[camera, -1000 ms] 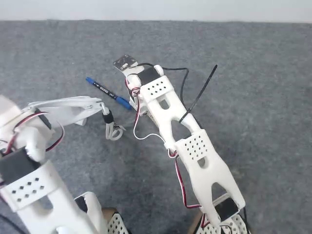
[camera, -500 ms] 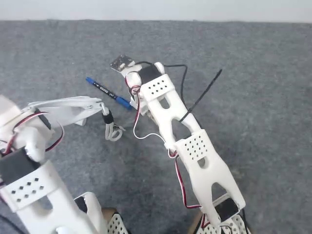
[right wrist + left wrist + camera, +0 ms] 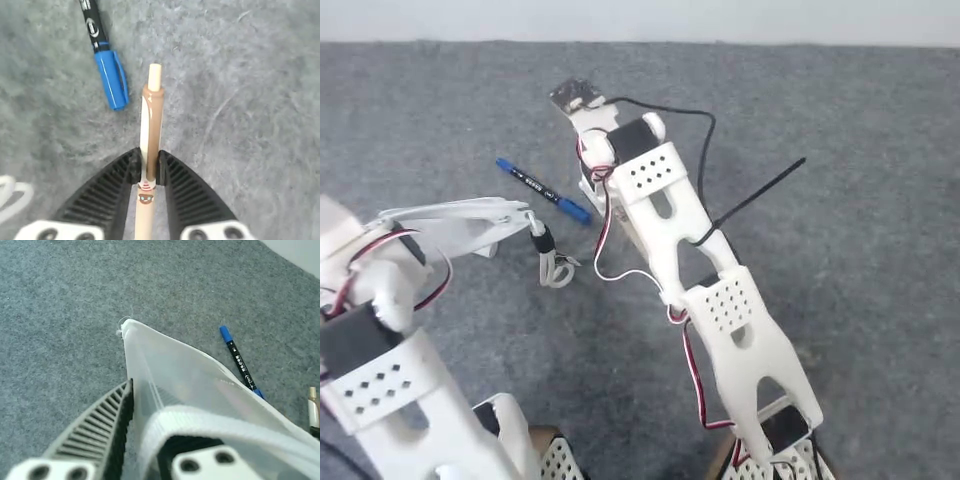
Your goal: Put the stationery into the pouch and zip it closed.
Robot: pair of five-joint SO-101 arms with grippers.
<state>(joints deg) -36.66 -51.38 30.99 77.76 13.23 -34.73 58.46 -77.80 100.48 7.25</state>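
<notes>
My left gripper [image 3: 145, 400] is shut on the edge of a translucent white pouch [image 3: 190, 375], held above the carpet at the left [image 3: 460, 222]. The pouch's zipper pull with a white loop [image 3: 555, 268] hangs from the end nearest the right arm. A blue pen [image 3: 542, 190] lies on the carpet just beyond the pouch, its cap [image 3: 111, 80] toward the right arm. My right gripper [image 3: 149, 159] is shut on a beige and brown pen [image 3: 148, 120], which points outward beside the blue cap. In the high view the right arm [image 3: 655, 190] hides that gripper.
Grey carpet [image 3: 840, 120] covers the whole table, with open room to the right and at the far side. A black cable tie [image 3: 760, 190] sticks out from the right arm. The arm bases stand at the near edge.
The right arm's wrist has lifted with the beige pen, and its cable tie has swung right. The left arm and pouch have kept still.
</notes>
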